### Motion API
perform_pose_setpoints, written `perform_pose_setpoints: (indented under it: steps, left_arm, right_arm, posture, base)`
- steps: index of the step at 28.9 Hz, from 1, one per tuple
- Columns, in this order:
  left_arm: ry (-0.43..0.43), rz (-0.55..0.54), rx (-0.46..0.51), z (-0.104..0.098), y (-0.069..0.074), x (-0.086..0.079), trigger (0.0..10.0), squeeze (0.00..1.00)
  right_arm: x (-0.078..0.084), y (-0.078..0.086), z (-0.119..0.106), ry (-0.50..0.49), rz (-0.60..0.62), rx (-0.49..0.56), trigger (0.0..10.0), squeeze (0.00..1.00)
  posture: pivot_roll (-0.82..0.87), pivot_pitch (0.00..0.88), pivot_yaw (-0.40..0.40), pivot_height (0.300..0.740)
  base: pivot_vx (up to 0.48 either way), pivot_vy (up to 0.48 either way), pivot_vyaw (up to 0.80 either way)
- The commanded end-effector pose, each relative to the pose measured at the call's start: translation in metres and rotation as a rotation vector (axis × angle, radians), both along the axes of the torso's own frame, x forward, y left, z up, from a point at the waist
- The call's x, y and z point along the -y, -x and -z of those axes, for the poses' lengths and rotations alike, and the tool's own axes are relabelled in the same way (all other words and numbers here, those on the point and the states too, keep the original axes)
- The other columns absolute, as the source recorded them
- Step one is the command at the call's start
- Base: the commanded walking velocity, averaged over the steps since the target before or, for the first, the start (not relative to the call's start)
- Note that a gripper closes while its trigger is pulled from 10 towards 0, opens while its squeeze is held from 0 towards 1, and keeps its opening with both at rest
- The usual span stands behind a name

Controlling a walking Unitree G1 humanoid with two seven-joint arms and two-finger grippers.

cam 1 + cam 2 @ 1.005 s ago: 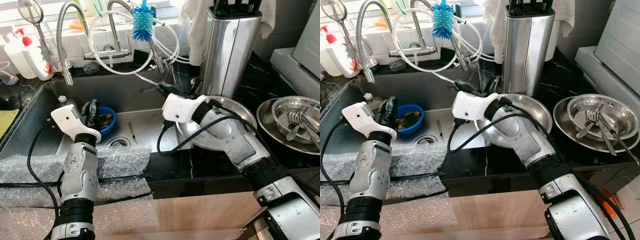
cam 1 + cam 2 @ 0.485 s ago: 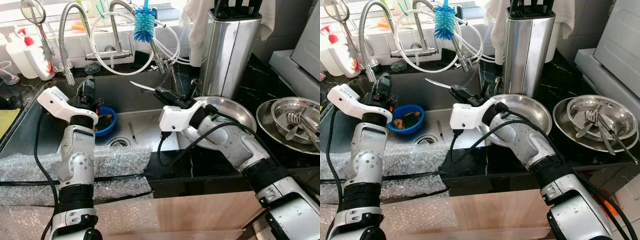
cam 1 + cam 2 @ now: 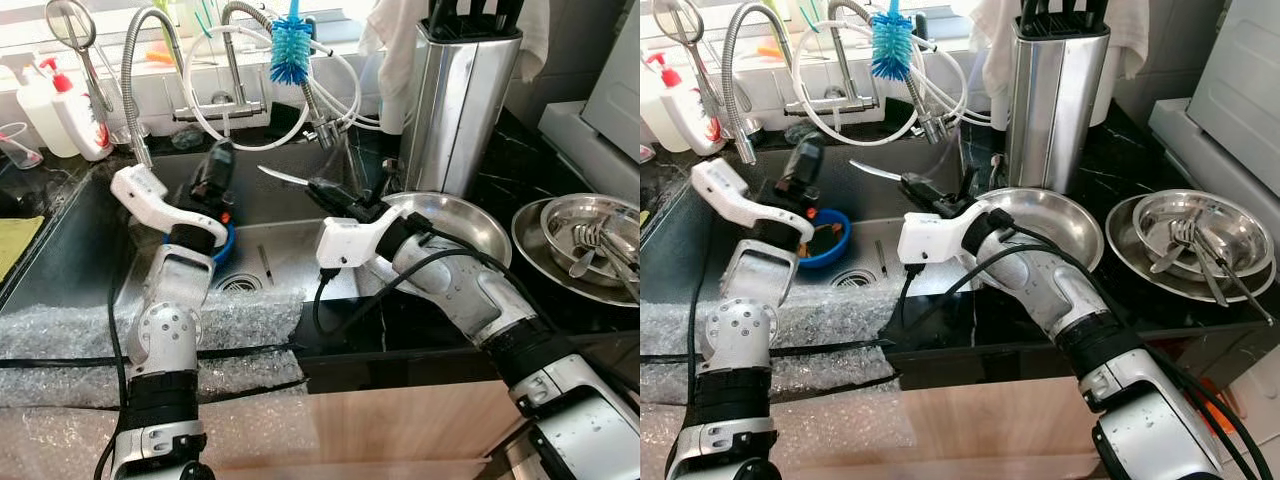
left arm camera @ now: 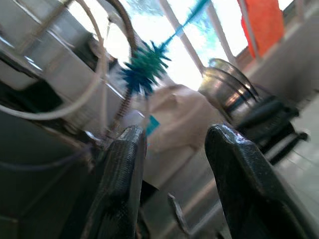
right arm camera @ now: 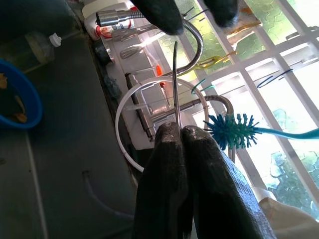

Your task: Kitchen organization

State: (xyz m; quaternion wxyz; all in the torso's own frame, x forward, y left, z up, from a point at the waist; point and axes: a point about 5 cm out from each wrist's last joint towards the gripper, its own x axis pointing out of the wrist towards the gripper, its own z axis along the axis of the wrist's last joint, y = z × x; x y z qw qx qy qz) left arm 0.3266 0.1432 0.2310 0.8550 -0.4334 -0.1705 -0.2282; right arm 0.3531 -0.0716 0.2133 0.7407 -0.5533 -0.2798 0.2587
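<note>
left eye view: the right gripper [image 3: 318, 187] hangs over the sink [image 3: 290, 250], its two black fingers [image 5: 199, 174] pressed together on the handle end of a knife [image 3: 282, 176] — the thin blade juts out past the fingertips, pointing across the basin toward the left gripper [image 3: 215, 172]. the blade sits above the sink floor, touching nothing there, and below the blue bottle brush [image 3: 291, 48] that hangs at the tap [image 3: 236, 60] behind the sink.

the left gripper is also over the sink, raised just above the blue bowl [image 3: 826, 243] that lies on the sink floor; its fingers [image 4: 122, 189] stand apart with a clear gap between them and nothing in it (the left wrist view is blurred, so little else can be made out there). the knife tip and the left gripper are near each other but not touching.

beside the sink, on the black counter, a steel plate [image 3: 462, 222] lies under the right arm, with a tall steel knife block [image 3: 462, 90] behind it — farther from the sink sits a steel bowl with cutlery [image 3: 592, 238]. bubble wrap [image 3: 70, 335] covers the sink's front edge.
</note>
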Motion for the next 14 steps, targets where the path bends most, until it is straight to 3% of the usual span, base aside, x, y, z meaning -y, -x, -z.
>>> perform_pose_setpoints:
  steps: [1,14]
  left_arm:
    - [-0.026,0.072,0.032,-0.0034,0.0074,0.0054,10.0,0.0]
    - [-0.097,0.098,-0.013,0.0059,0.0106,0.0074,10.0,0.0]
  right_arm:
    - [-0.0037,0.0004,-0.0012,0.01,-0.015,0.012,10.0,0.0]
    - [-0.0033,-0.0016,-0.0033,0.014,-0.008,0.025,10.0,0.0]
  posture:
    - [-0.04,0.013,0.111,0.74]
    - [-0.04,0.016,0.108,0.74]
  base:
    - [0.0,0.0,0.0]
    - [0.0,0.0,0.0]
